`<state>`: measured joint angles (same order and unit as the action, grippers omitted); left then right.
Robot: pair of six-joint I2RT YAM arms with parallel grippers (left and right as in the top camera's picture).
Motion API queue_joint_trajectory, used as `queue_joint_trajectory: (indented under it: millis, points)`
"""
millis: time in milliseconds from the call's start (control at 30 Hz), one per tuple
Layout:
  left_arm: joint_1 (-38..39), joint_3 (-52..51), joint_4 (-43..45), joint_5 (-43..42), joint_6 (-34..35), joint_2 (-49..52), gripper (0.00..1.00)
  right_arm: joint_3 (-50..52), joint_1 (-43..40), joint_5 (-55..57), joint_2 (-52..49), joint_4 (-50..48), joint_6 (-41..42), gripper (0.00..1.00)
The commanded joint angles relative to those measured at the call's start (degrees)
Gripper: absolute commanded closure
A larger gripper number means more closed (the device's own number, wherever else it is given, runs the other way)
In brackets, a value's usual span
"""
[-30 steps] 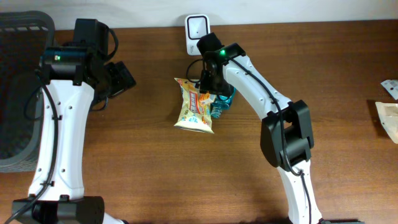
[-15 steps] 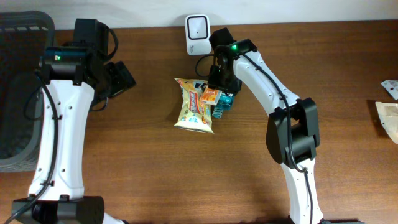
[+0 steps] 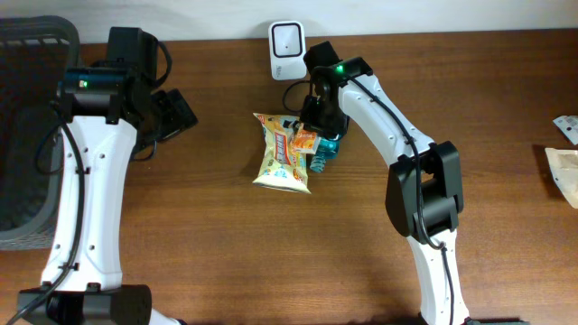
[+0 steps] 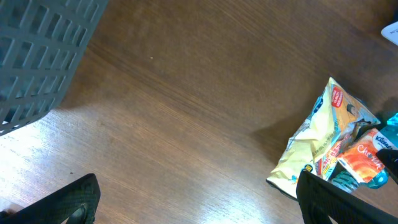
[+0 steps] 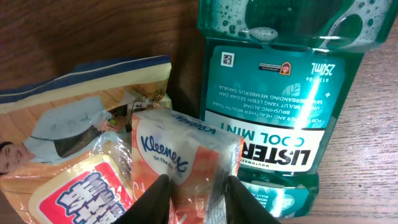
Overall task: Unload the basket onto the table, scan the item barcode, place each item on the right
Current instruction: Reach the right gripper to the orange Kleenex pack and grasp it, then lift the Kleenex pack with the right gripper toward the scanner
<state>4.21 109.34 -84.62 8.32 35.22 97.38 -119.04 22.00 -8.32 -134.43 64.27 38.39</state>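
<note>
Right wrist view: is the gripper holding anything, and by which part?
The right gripper is still closing on the Kleenex tissue pack, not yet holding it, at its end nearest the wrist camera.

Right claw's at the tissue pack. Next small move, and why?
Probably close the right claw firmly on the orange-and-white plastic Kleenex tissue pack before any lift. Its fingers flank the pack's end, but a firm grip isn't evident. The pack lies on the yellow snack bag beside the green Listerine mouthwash bottle, so a loose lift could drop it.
</note>
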Motion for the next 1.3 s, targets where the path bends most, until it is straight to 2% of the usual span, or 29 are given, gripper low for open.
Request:
queue_joint_trajectory:
  millis: [0, 67, 100, 133, 200, 233, 400, 500, 733, 900, 967, 1100, 1267]
  points:
    - [0.02, 0.11, -0.07, 0.00, 0.59, -0.28, 0.01, 0.00, 0.11, -0.24, -1.44, 0.46, 1.11, 0.59]
    - [0.02, 0.11, -0.07, 0.00, 0.59, -0.28, 0.01, 0.00, 0.13, -0.28, -1.60, 0.63, 1.11, 0.60]
    - [0.02, 0.11, -0.07, 0.00, 0.59, -0.28, 0.01, 0.00, 0.15, -0.28, -1.62, 0.72, 1.11, 0.65]
    - [0.02, 0.11, -0.07, 0.00, 0.59, -0.28, 0.01, 0.00, 0.15, -0.28, -1.70, 0.90, 1.14, 0.71]
    - [0.02, 0.11, -0.07, 0.00, 0.59, -0.28, 0.01, 0.00, 0.15, -0.31, -1.70, 1.14, 1.14, 0.91]
    - [0.02, 0.11, -0.07, 0.00, 0.59, -0.28, 0.01, 0.00, 0.15, -0.31, -1.70, 1.11, 1.14, 0.96]
    - [0.02, 0.11, -0.07, 0.00, 0.59, -0.28, 0.01, -1.44, -0.72, -4.85, -1.18, 1.14, 0.66, 0.96]
    - [0.02, 0.11, -0.07, 0.00, 0.59, -0.28, 0.01, -3.98, -2.71, -10.49, 0.28, 1.11, -3.52, 0.96]
    - [0.02, 0.11, -0.07, 0.00, 0.59, -0.28, 0.01, -5.99, -12.31, -32.54, 2.38, 2.16, -21.05, 0.96]
    - [0.02, 0.11, -0.07, 0.00, 0.59, -0.28, 0.01, -5.99, -19.39, -55.08, 2.25, 5.60, -39.01, 0.96]
    - [0.02, 0.11, -0.07, 0.00, 0.59, -0.28, 0.01, -5.99, -21.27, -60.15, 2.25, 8.09, -43.41, 0.96]
    - [0.02, 0.11, -0.07, 0.00, 0.59, -0.28, 0.01, -5.99, -22.08, -64.63, 2.23, 9.46, -44.17, 0.96]
    - [0.02, 0.11, -0.07, 0.00, 0.59, -0.28, 0.01, -5.99, -21.97, -75.32, 2.23, 9.44, -44.19, 0.96]
